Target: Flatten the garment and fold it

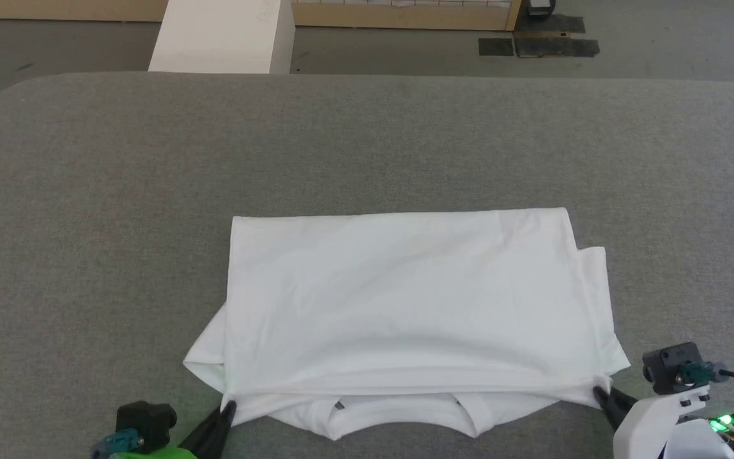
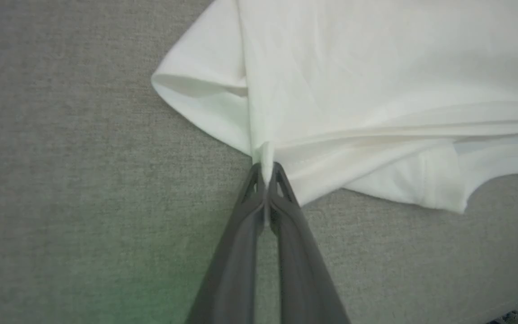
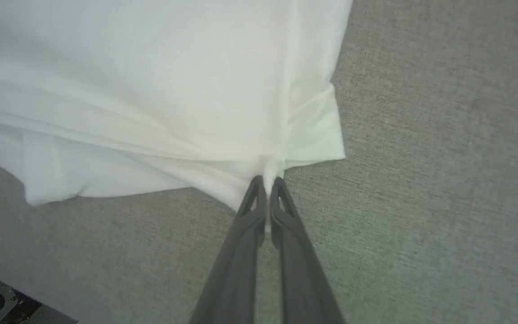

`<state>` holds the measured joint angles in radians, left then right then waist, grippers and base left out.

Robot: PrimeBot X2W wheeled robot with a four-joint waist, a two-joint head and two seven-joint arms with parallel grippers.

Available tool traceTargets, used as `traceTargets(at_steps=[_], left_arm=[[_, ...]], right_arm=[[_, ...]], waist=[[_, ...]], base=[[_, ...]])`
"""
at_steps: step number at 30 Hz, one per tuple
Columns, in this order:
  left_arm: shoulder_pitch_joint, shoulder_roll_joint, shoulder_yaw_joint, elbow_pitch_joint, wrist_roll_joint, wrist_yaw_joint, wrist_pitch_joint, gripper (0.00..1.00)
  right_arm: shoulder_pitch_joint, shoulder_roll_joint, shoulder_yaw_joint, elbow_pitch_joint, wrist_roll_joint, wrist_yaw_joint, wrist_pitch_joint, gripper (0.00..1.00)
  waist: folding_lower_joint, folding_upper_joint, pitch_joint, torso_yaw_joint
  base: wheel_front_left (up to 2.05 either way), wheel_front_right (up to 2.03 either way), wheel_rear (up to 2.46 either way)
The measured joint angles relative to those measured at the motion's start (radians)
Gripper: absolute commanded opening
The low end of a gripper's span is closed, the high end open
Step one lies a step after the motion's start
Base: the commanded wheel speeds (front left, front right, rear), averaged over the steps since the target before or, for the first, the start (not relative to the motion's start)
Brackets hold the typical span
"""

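- The grey fabric-covered table [image 1: 86, 223] spans the head view.
- The garment [image 1: 405, 299] lies on it near the robot's edge, folded over into a wide rectangle, with the collar and sleeves showing under the near fold.
- A white box [image 1: 223, 35] stands beyond the table's far edge.
- The left gripper [image 1: 227, 411] has its jaws closed on the fold's near left corner.
- The right gripper [image 1: 599, 395] pinches the near right corner the same way.

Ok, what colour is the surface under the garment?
Plain grey fabric surface, under the white garment; the head view shows it best.
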<state>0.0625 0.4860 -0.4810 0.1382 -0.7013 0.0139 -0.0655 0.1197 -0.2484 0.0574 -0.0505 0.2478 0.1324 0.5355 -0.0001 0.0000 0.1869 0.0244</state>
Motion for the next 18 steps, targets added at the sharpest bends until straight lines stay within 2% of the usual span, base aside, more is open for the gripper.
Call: traceTargets(at_steps=[5, 9, 18], left_arm=[[-0.007, -0.017, -0.002, 0.04, -0.001, 0.001, -0.006, 1.0], [0.0, -0.026, 0.02, 0.056, -0.004, 0.023, -0.049, 1.0], [0.014, -0.033, 0.157, -0.016, 0.002, 0.083, -0.182, 1.0]], right_arm=[[0.004, 0.029, -0.018, 0.027, 0.019, 0.0, -0.011, 1.0], [0.011, 0.068, -0.069, 0.0, 0.053, 0.0, -0.026, 1.0], [0.027, 0.144, -0.208, -0.121, 0.133, 0.0, -0.043, 1.0]], waist=[[0.0, 0.0, -0.018, 0.001], [0.0, 0.0, -0.04, 0.003], [0.0, 0.0, -0.083, 0.017]], base=[[0.0, 0.0, 0.0], [0.0, 0.0, 0.0], [0.0, 0.0, 0.0]])
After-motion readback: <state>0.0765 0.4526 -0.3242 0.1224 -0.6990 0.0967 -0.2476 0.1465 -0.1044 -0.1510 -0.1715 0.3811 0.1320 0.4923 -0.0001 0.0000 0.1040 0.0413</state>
